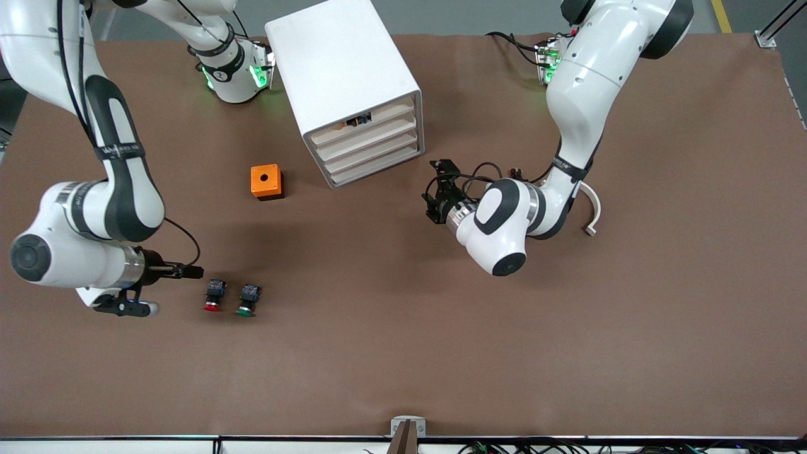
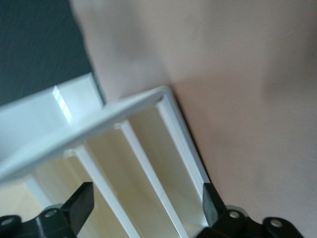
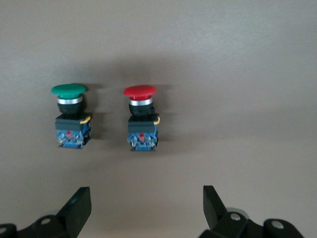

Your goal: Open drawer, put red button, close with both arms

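White cabinet [image 1: 353, 88] on the table [image 1: 403, 366], its second drawer [image 1: 365, 140] shut. Left gripper [image 1: 436, 189] low before the drawer fronts, jaws wide; right gripper [image 1: 189, 272] beside the red button [image 1: 214, 295], jaws wide. Red button lying on the table next to green twin [image 1: 248, 300], nearer the camera than orange box [image 1: 267, 181].

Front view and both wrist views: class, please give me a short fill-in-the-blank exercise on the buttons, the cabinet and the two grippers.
1. The red button lies beside a twin whose cap is ____.
2. The white cabinet has ____ drawers, all shut.
3. The box with a hole on top is ____ in colour.
4. The right gripper, fingers open, faces the buttons; the left gripper, fingers open, faces the ____.

Missing words: green; four; orange; cabinet
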Available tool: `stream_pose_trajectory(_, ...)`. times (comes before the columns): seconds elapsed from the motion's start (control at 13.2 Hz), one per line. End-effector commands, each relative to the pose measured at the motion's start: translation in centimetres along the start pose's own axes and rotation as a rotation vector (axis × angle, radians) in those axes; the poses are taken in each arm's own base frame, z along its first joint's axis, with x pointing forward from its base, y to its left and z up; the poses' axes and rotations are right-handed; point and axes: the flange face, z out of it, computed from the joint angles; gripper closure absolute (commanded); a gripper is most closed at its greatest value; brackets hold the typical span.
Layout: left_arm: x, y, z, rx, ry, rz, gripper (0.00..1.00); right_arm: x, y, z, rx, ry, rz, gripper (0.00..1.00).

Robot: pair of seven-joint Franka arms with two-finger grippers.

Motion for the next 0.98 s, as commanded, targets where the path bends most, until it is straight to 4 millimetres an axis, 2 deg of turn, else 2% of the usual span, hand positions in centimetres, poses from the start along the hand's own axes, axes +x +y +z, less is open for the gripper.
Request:
stream_pose_trajectory(0.0, -2.6, -0.4, 3.0, 0.056, -0.051, -0.191, 0.05, 1.0, -1.5, 3.0, 0.047, -0.004, 0.02, 0.0)
stream_pose_trajectory(0.23, -4.0, -0.7, 6.0, 0.084, -0.037, -0.374, 0.08, 1.6, -1.5, 5.8, 0.045, 0.005, 0.022, 0.0)
stream_pose_trajectory(0.45, -4.8, -0.9, 7.3, 0.149, -0.088, -0.455, 0.26, 2.1, -1.2, 7.3, 0.044, 0.018, 0.025, 0.0)
stream_pose_trajectory(0.53, -5.3, -1.2, 8.3, 0.166, -0.081, -0.477, 0.31, 2.2, -0.7, 8.1, 0.044, 0.014, 0.027, 0.0)
stream_pose_trajectory(0.68, -6.0, -1.9, 10.3, 0.177, -0.051, -0.503, 0.37, 2.4, -0.6, 8.5, 0.043, 0.021, 0.028, 0.0)
stream_pose_trajectory(0.75, -6.1, -2.0, 10.6, 0.181, -0.047, -0.506, 0.38, 2.4, -0.8, 8.5, 0.043, 0.022, 0.026, 0.01)
stream_pose_trajectory(0.91, -6.1, -1.9, 10.8, 0.194, -0.057, -0.511, 0.49, 2.4, -0.5, 8.6, 0.043, 0.021, 0.028, 0.09)
